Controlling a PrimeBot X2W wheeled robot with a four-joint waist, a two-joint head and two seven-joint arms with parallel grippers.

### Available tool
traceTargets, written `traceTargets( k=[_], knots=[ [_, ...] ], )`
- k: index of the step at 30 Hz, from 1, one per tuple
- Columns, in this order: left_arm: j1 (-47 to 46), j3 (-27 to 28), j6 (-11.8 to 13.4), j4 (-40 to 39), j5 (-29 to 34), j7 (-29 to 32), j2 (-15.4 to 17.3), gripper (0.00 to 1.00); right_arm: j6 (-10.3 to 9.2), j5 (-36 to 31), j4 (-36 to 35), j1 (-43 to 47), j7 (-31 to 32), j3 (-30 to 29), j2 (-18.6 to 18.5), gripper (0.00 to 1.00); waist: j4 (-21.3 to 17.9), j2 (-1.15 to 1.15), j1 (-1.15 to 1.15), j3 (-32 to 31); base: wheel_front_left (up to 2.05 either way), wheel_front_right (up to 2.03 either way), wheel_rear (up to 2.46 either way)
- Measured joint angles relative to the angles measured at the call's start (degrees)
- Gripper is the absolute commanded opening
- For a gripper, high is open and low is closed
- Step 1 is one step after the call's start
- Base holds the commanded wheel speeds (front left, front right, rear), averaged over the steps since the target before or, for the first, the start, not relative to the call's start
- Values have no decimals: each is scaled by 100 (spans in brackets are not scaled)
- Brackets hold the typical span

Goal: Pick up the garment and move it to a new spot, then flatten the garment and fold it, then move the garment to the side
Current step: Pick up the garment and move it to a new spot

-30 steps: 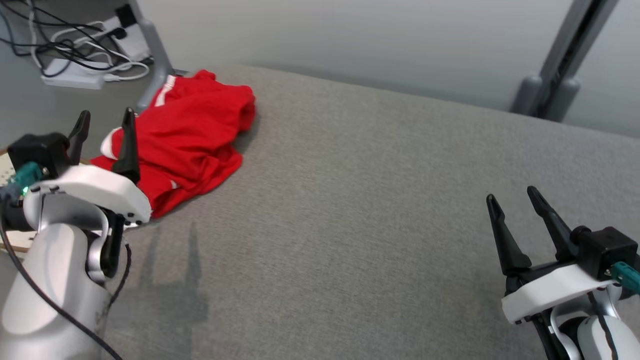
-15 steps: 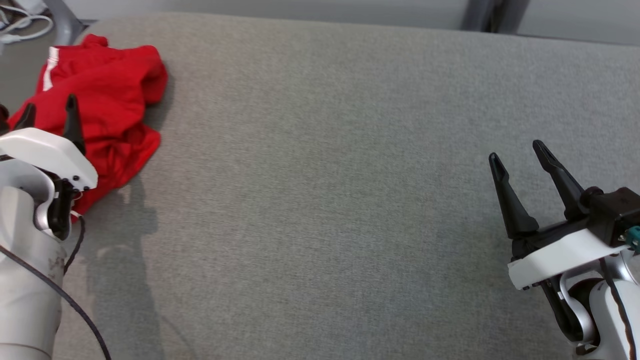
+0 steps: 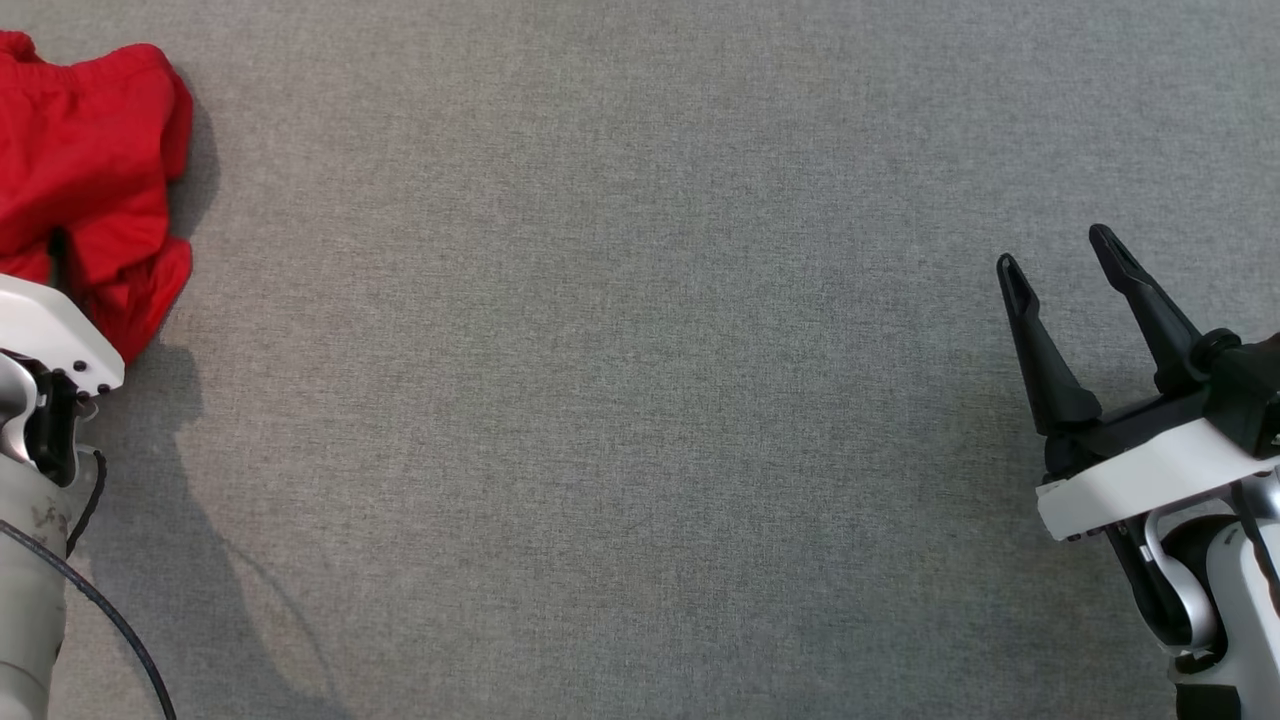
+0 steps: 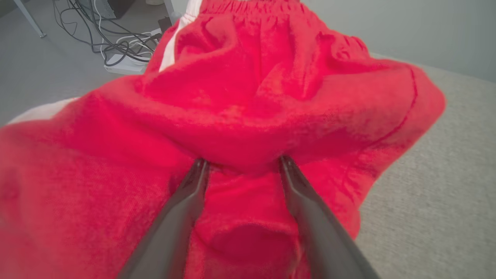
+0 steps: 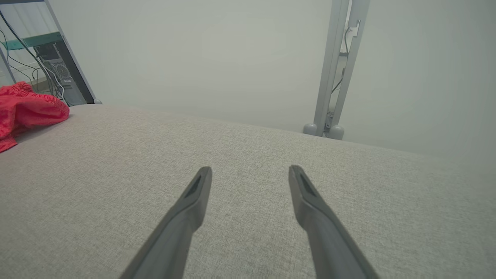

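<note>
1. One pair of red shorts [image 3: 90,150] lies crumpled at the gray cloth surface's [image 3: 640,400] left edge. Its elastic waistband [image 4: 255,6] points away from the left gripper [image 4: 242,164]; the long axis is unclear.
2. The left gripper's spread fingers press their tips into a fold of the shorts. The right gripper [image 3: 1054,247], also spread, is well apart.
3. A white side stripe [image 4: 174,38] runs down from the waistband.
</note>
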Motion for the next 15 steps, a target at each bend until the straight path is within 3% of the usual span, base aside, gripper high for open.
traceTargets(
  k=[15],
  knots=[
    [-141,-118,38,19,133,-1031,27,0,0,3,205,30,-168,-27,212,100,55,0,0,-437,0,0,0]
  ],
)
